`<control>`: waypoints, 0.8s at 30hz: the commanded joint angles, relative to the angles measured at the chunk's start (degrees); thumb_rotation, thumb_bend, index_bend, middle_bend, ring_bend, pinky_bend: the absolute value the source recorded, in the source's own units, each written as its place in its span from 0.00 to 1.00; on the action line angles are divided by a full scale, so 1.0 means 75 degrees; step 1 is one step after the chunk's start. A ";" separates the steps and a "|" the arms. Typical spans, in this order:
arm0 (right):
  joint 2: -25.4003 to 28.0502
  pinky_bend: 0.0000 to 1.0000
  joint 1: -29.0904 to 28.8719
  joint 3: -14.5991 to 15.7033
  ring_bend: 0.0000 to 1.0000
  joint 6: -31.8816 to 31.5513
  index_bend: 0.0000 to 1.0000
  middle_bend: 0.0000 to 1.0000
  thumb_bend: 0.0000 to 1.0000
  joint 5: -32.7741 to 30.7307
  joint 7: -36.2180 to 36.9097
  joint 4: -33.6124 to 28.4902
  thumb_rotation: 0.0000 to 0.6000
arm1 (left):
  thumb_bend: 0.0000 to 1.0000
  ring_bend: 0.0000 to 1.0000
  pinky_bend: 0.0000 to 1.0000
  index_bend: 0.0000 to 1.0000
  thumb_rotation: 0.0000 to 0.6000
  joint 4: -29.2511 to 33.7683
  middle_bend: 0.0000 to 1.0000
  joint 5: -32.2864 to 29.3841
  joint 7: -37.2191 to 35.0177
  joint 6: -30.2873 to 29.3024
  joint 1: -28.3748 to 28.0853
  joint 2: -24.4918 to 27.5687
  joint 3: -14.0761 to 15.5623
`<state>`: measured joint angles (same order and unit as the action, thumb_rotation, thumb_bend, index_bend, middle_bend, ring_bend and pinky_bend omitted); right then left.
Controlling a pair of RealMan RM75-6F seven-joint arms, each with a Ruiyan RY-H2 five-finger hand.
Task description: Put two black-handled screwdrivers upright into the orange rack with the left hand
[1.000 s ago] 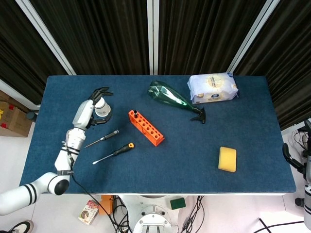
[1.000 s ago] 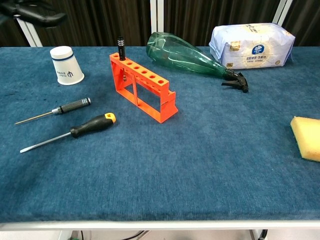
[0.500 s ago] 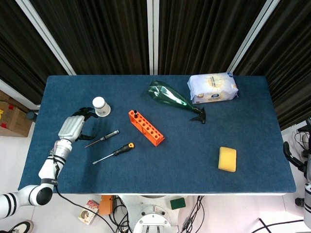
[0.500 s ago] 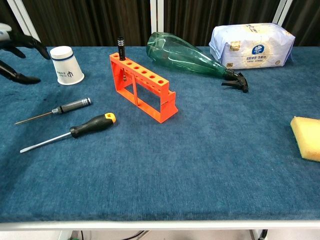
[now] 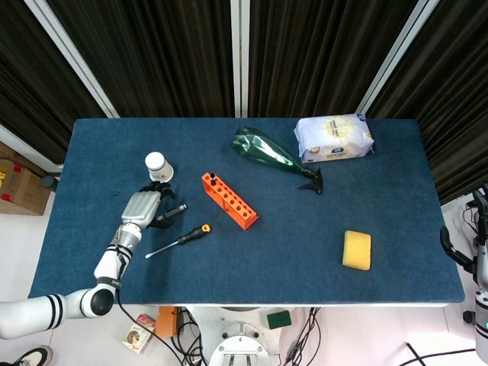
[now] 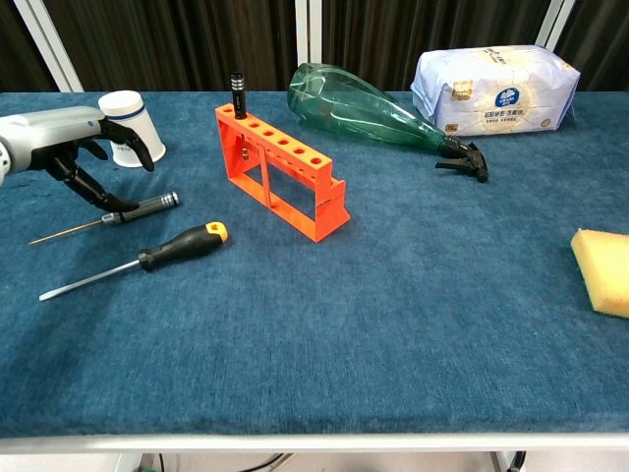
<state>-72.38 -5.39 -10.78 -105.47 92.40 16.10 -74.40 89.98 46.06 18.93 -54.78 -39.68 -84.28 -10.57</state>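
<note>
The orange rack (image 5: pixel 231 201) (image 6: pixel 285 179) stands mid-table with one black-handled screwdriver (image 6: pixel 237 94) upright in its far end hole. A slim black-handled screwdriver (image 6: pixel 145 205) (image 5: pixel 174 210) lies flat to the rack's left. My left hand (image 5: pixel 143 209) (image 6: pixel 61 138) hovers over its shaft, fingers spread and curled down, fingertips (image 6: pixel 110 202) touching near the handle. It still lies on the cloth. A black-and-orange-handled screwdriver (image 6: pixel 182 244) (image 5: pixel 191 233) lies nearer the front edge. My right hand (image 5: pixel 456 255) hangs off the table's right edge, mostly cut off; its visible fingers are apart and hold nothing.
A white paper cup (image 6: pixel 133 128) stands just behind my left hand. A green bottle (image 6: pixel 359 108) lies behind the rack, a tissue pack (image 6: pixel 496 90) sits at the back right, and a yellow sponge (image 6: pixel 602 258) lies at the right.
My left hand swung from beside the paper cup out to the left, then back in and down over the slim screwdriver. Neither lying screwdriver has moved.
</note>
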 commanded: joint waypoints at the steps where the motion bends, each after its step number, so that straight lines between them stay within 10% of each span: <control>1: 0.0003 0.00 0.0002 0.0000 0.00 -0.0007 0.00 0.00 0.39 0.0005 0.0010 -0.0007 1.00 | 0.21 0.05 0.16 0.33 0.94 -0.0286 0.16 -0.0184 0.0133 0.0011 -0.0141 -0.0232 -0.0057; 24: 0.0007 0.00 -0.0003 -0.0124 0.00 0.0112 0.00 0.00 0.39 -0.0238 0.0243 0.0200 1.00 | 0.30 0.05 0.16 0.45 0.95 -0.1604 0.17 -0.0431 0.0469 0.0074 -0.0408 -0.1213 -0.0025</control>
<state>-72.33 -5.42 -11.72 -104.63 90.63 17.92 -72.91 78.12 42.74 22.58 -54.34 -42.72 -93.21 -10.71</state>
